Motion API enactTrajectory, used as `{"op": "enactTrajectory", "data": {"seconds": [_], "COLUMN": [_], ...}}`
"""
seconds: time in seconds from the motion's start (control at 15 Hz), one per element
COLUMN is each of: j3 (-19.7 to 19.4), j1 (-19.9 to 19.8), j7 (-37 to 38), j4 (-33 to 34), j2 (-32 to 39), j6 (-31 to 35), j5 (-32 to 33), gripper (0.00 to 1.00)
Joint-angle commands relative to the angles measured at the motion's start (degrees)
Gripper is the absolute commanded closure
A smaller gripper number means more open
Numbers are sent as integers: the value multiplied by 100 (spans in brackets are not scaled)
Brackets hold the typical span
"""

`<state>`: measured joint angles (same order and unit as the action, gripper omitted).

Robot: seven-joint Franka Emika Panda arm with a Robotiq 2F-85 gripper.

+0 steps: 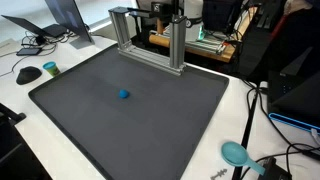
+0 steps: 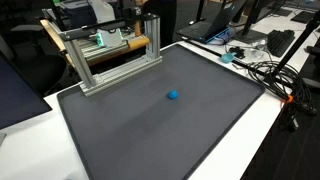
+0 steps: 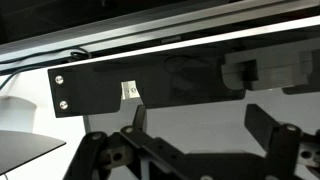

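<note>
A small blue object point(image 1: 123, 95) lies near the middle of a dark grey mat point(image 1: 90, 120); both also show in an exterior view, the blue object point(image 2: 173, 96) on the mat point(image 2: 150, 130). In the wrist view my gripper point(image 3: 198, 120) is open and empty, its two black fingers wide apart. It faces a black panel point(image 3: 150, 75) with the grey mat below it. The blue object is out of the wrist view. The gripper is far from the blue object, back by the aluminium frame point(image 1: 150, 40), and hardly shows in either exterior view.
The aluminium frame point(image 2: 110, 55) stands at the mat's far edge. A teal round object point(image 1: 234, 153), cables point(image 1: 255, 110), a black mouse point(image 1: 30, 73) and a laptop point(image 1: 65, 18) lie around the mat. More cables point(image 2: 272, 70) lie on the white table.
</note>
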<state>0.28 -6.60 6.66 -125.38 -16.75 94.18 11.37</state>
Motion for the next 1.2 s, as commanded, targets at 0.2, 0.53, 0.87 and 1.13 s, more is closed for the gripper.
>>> {"op": "enactTrajectory", "data": {"seconds": [0.2,0.53,0.87,1.13], "j3": [-87,-4,81,87], "j1": [99,203,479,600], "j7": [21,173,337,415], "j4": [10,-179,-548,-1221], "j2": [3,-278,-803,-1484], "j6": [-14,120,191,781], "j5": [20,-104,-592,-1144], "gripper": [0,0,0,0]}}
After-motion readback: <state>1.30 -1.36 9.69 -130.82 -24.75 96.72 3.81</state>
